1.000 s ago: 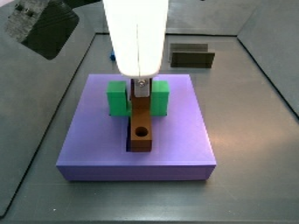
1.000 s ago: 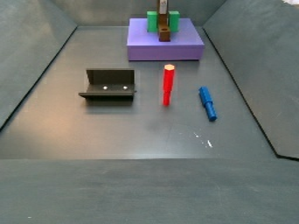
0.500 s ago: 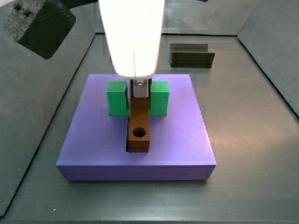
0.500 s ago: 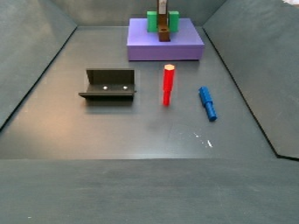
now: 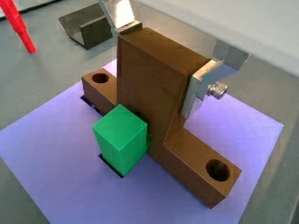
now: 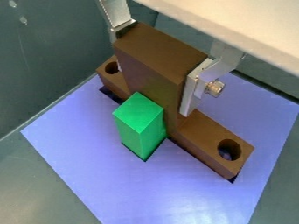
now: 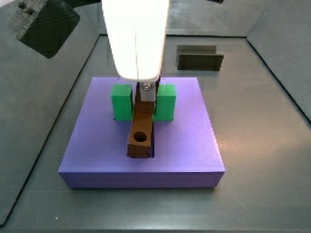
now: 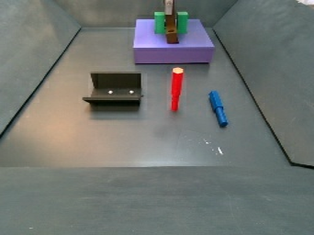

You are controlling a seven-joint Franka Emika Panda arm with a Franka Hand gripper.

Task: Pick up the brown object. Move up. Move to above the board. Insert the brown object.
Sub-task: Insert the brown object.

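Over the middle of the board [image 7: 97,146], the claw [image 7: 145,91] is clamped on the upright arm of the brown object [image 7: 144,127], whose holed foot lies along the groove between the arms of the green block [image 7: 122,102]. It looks a stiff, fairly light bar, unlikely to flex. Flat faces give the silver fingers [image 5: 208,77] sound purchase; gripping high up could let it tilt.

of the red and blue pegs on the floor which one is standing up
The red peg stands upright, beside the fixture. The blue peg lies flat on the floor. The gripper is away over the board.
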